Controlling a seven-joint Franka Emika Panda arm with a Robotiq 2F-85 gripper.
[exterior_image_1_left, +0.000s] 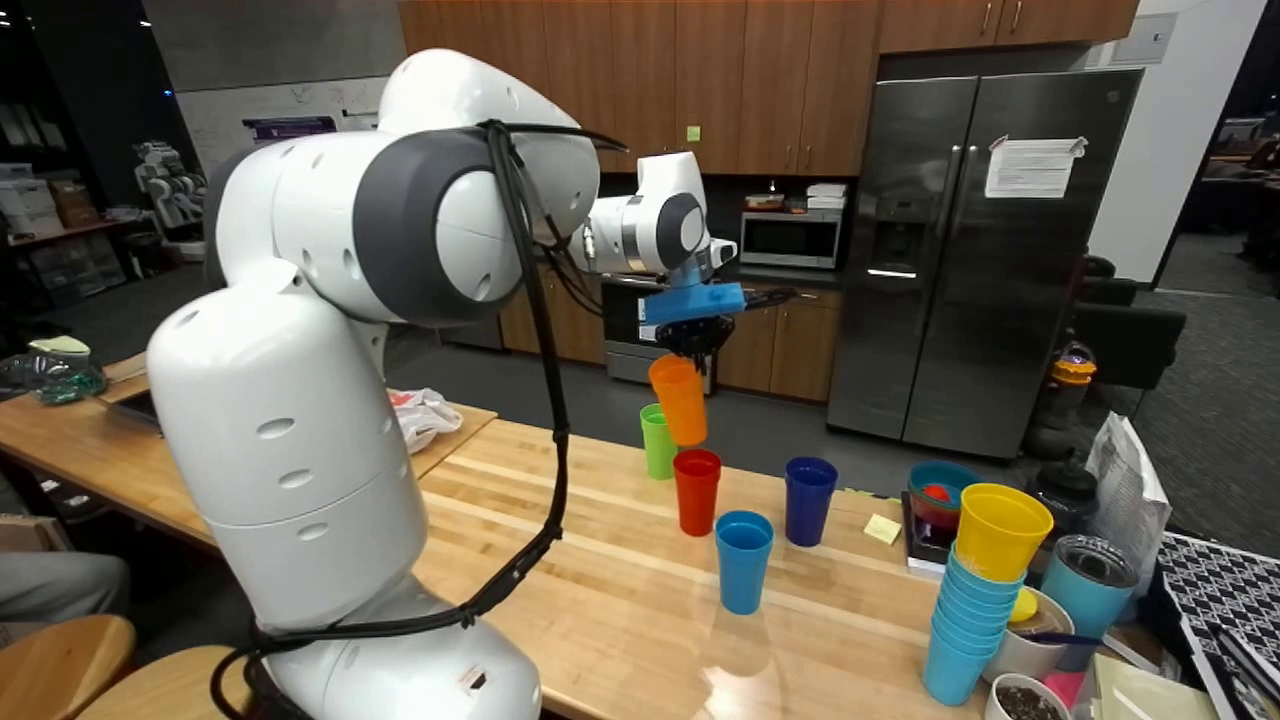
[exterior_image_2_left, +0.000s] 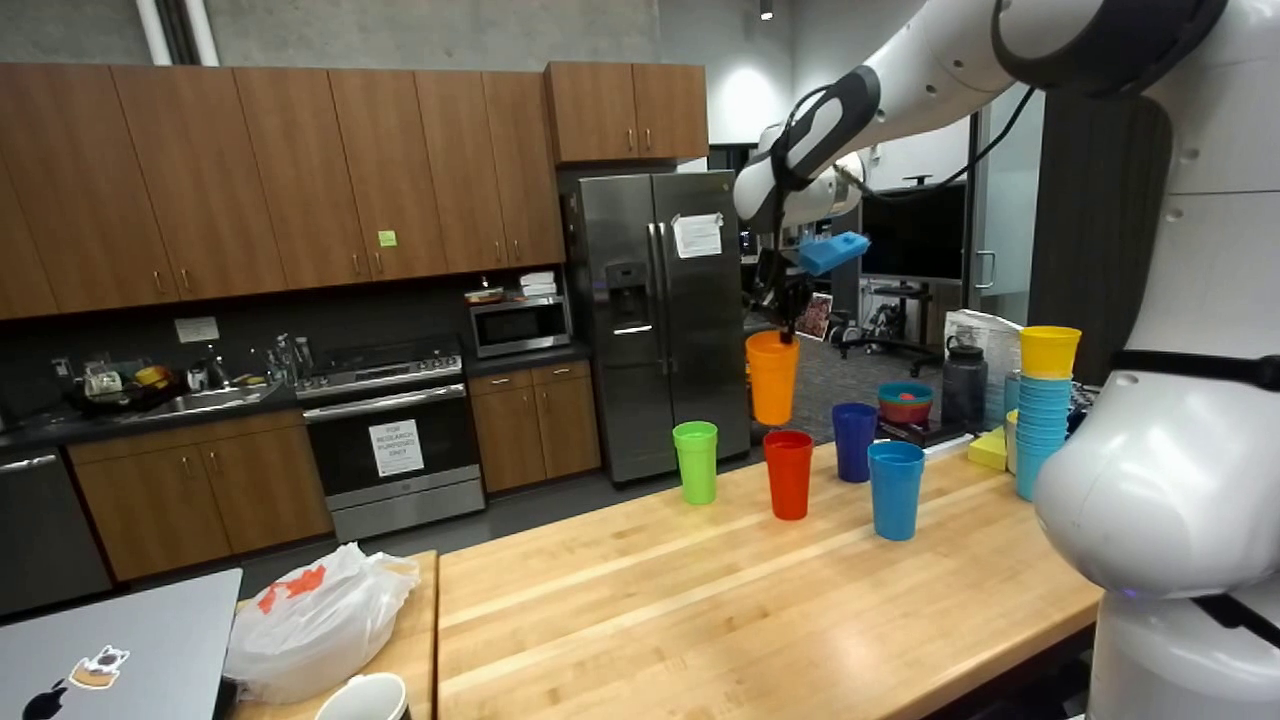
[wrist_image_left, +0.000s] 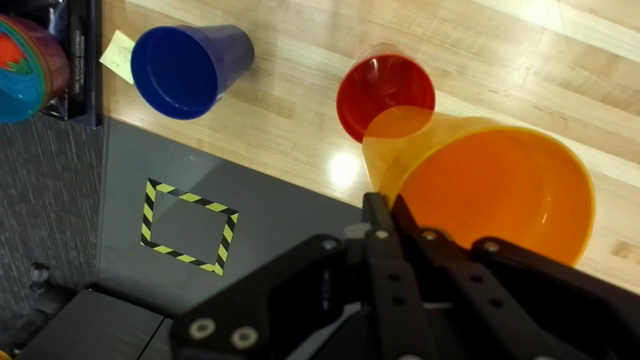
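Observation:
My gripper (wrist_image_left: 388, 201) is shut on the rim wall of an orange cup (wrist_image_left: 495, 190), with one finger inside and one outside. The orange cup shows in both exterior views (exterior_image_1_left: 680, 402) (exterior_image_2_left: 772, 380), held in the air above the table and slightly tilted. Below it a red cup (exterior_image_1_left: 697, 492) stands upright; in the wrist view the orange cup's base overlaps part of the red cup's rim (wrist_image_left: 382, 95). A green cup (exterior_image_2_left: 696, 463), a dark blue cup (wrist_image_left: 200, 70) and a light blue cup (exterior_image_2_left: 895, 490) stand upright nearby. The green and light blue cups do not show in the wrist view.
The wooden table (exterior_image_2_left: 640, 600) bears a stack of light blue cups (exterior_image_1_left: 966, 625) topped by a yellow cup (exterior_image_1_left: 1002, 530). Nested bowls (exterior_image_1_left: 940, 492), a dark bottle (exterior_image_2_left: 964, 385) and a sticky note (exterior_image_1_left: 882, 529) are near. A plastic bag (exterior_image_2_left: 320, 620) and a laptop (exterior_image_2_left: 120, 640) lie alongside.

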